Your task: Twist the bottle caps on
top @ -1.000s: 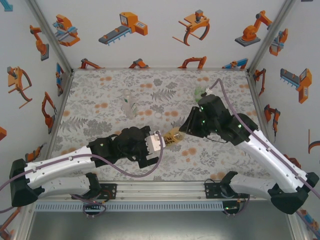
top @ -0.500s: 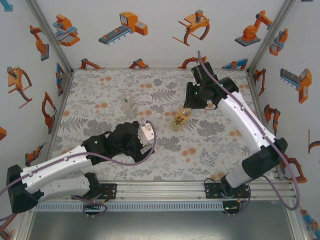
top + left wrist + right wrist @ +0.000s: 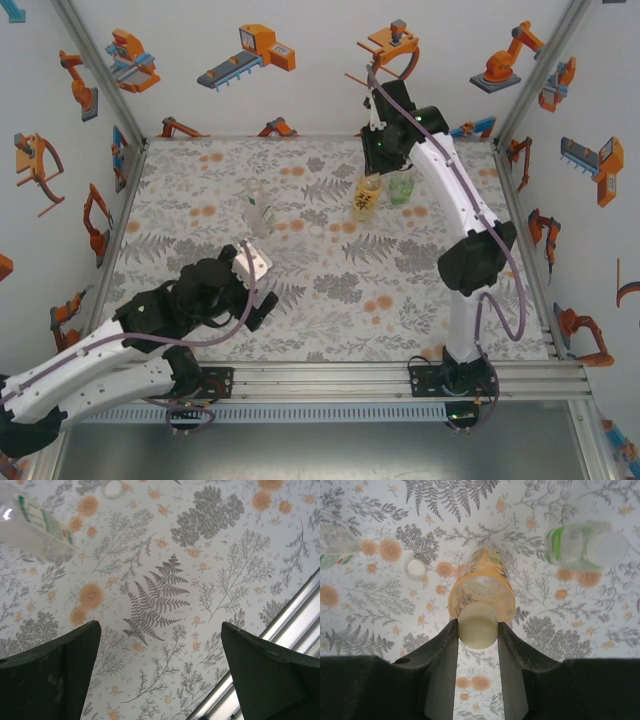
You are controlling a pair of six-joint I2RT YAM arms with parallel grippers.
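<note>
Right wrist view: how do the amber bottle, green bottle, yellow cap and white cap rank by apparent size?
1. amber bottle
2. green bottle
3. yellow cap
4. white cap
The yellow cap is nearest the camera, so its lead over the white one is unsure.

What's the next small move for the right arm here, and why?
Probably open the right gripper, provided the bottle's base is down, which I cannot tell. It is clamped on the pale yellow cap, which already sits on the amber bottle, held upright beside the green bottle. Letting go would free it for the loose white cap lying near the clear bottle.
</note>
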